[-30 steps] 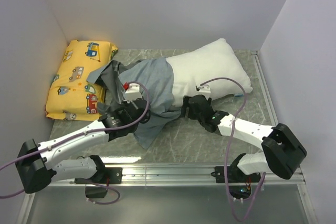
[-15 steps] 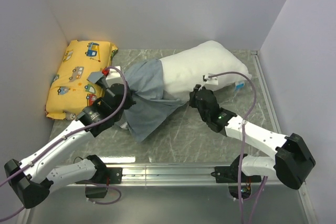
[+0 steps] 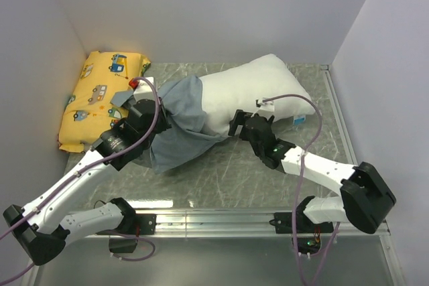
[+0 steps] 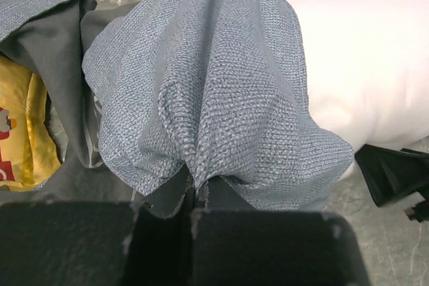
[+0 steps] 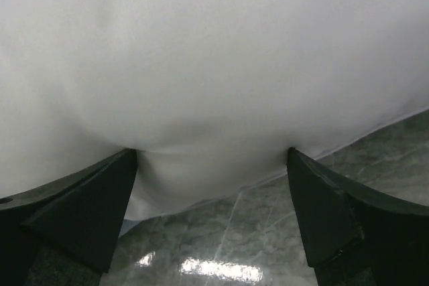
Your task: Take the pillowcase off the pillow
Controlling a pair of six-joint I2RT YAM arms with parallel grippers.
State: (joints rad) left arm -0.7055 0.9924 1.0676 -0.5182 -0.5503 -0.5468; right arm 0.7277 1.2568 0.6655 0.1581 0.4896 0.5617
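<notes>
The white pillow (image 3: 258,92) lies across the back of the table. The pillowcase (image 3: 179,120) shows its blue-grey outer side and still covers the pillow's left end, bunched and hanging toward the front. My left gripper (image 3: 155,125) is shut on a gathered fold of the pillowcase (image 4: 214,98), with the cloth pinched between the jaws (image 4: 196,195). The bare pillow (image 4: 362,58) shows to the right of it. My right gripper (image 3: 240,125) is open, its fingertips (image 5: 107,199) spread wide against the near edge of the pillow (image 5: 214,58), which bulges between them.
A yellow cushion (image 3: 100,98) printed with cartoon vehicles leans in the back left corner, just left of the pillowcase; it also shows in the left wrist view (image 4: 20,145). Grey walls close in on the left, back and right. The marble tabletop (image 3: 248,179) lies in front.
My left gripper has pulled the pillowcase left and back, baring more of the white pillow. My right gripper has shifted along the pillow's near edge and stays pressed against it.
</notes>
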